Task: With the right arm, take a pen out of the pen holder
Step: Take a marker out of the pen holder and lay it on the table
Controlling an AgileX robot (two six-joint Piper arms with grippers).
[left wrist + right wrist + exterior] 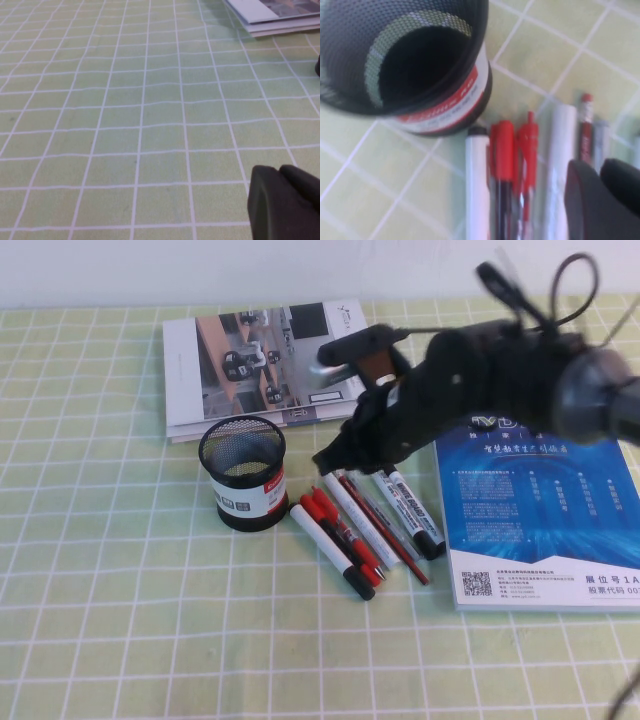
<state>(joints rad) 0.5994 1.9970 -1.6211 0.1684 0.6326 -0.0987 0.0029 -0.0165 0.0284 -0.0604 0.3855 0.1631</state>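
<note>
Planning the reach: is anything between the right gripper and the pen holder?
Nothing visible. The right gripper hovers over the pens lying beside the open pen holder; the left gripper hangs low over the tablecloth, away from them.

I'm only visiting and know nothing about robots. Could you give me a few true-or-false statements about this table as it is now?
1. Pens stand in the holder. False: it looks empty, and the pens lie on the cloth beside it.
2. The right claw is over those lying pens, close to the holder. True.
3. The left claw is over the holder. False: it hangs over bare cloth, away from the pens.
4. Some pens have red caps. True.
5. The blue booklet lies under the holder. False: it lies apart from the holder, on the robot's right of the pens.
</note>
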